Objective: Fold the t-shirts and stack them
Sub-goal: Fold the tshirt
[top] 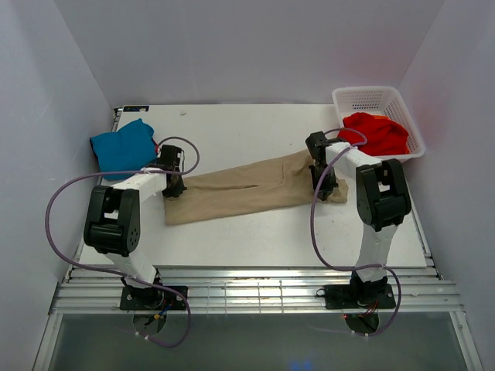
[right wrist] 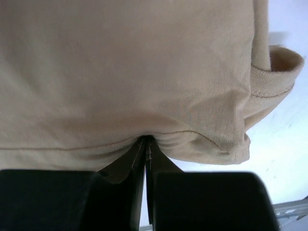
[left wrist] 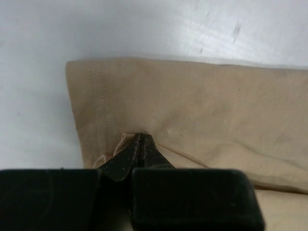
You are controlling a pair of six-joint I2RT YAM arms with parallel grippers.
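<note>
Lying folded at the table's far left, the teal-blue t-shirt (top: pixel 124 147) sat just behind the left gripper (top: pixel 174 185), whose jaws were pinched tight on the left end of the tan-beige t-shirt (top: pixel 255 189). That shirt stretched as a long band across the middle of the white table (top: pixel 255 239). The right gripper (top: pixel 323 184) was clamped on its right end, beside a sleeve. Just beyond, in the far right corner, a bright red t-shirt (top: pixel 377 133) lay heaped in the white lattice basket (top: pixel 371 93).
</note>
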